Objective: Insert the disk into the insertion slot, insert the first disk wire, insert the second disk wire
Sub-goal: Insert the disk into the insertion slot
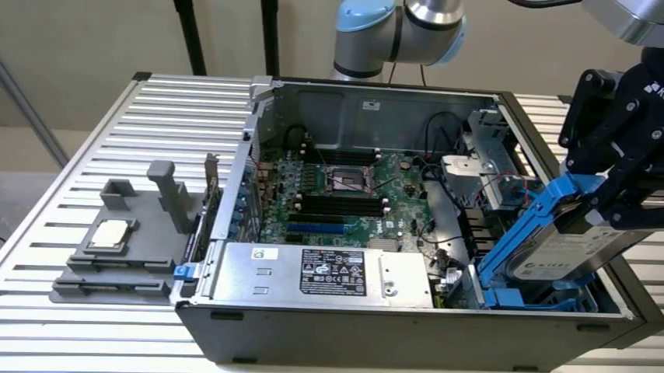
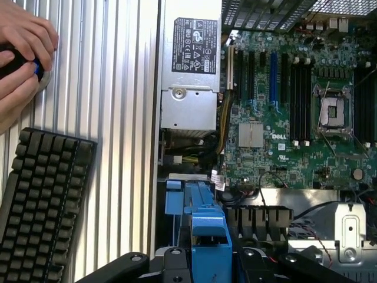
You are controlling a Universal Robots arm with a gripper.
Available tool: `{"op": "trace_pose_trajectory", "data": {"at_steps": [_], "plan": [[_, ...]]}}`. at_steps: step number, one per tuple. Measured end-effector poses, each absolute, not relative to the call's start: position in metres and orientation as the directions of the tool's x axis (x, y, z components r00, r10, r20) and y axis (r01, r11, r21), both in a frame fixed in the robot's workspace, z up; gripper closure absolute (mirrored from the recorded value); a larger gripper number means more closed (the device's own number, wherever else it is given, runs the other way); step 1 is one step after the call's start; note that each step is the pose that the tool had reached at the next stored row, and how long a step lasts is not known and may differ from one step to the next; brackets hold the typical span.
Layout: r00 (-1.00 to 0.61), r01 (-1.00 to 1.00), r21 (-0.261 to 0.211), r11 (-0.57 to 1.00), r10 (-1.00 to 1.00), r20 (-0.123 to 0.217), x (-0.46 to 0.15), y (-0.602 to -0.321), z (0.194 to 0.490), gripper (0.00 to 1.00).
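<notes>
- gripper (image 1: 614, 203) clamped on disk (image 1: 565, 252), tilted, exterior view's right
- disk's lower end at insertion slot (image 1: 529, 299) mouth
- case (image 1: 415, 334) holds motherboard (image 1: 353, 194), power supply (image 1: 311, 272)

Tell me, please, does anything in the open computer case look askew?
Yes: the silver hard drive in its bright blue plastic carrier frame sits steeply tilted at the exterior view's right, its lower end at the dark grey sheet-metal drive bay, its upper end raised in the black gripper. It is not seated flat.
</notes>
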State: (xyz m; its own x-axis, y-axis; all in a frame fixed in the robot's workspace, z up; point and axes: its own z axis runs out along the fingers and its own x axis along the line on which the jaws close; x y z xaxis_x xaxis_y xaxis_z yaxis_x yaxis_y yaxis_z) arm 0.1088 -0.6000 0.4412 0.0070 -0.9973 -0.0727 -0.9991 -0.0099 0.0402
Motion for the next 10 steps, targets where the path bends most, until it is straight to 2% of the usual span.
{"op": "trace_pose_trajectory", "data": {"at_steps": [10], "plan": [[0.007,-0.999,0.040,-0.010,-0.997,-0.082,0.1088,-0.6005,0.4365,0.68]]}}
